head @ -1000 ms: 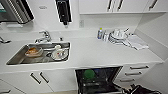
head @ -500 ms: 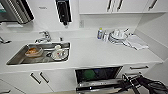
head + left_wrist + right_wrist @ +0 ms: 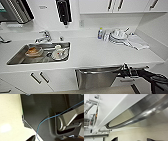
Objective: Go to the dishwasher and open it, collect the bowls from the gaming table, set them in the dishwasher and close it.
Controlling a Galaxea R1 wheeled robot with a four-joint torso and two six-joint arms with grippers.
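The step in hand looks like the closing of the dishwasher (image 3: 96, 77), a cabinet-width appliance with a brushed stainless steel front set under the smooth white countertop (image 3: 100, 53). Its door stands upright, pushed shut under the counter edge, and no bowls show beside it. The black right gripper (image 3: 124, 70) sits at the door's upper corner, just below the counter edge, touching or nearly touching the rounded steel bar handle (image 3: 136, 119); whether its fingers are closed on the bar cannot be told. In the right wrist view the handle curves as a polished tube under the flat matte underside of the counter.

With the door already shut, the next move is to draw the right gripper away from the bar.

Left of the dishwasher, the rectangular steel sink (image 3: 17, 56) holds stacked crockery. The left gripper's state cannot be told.
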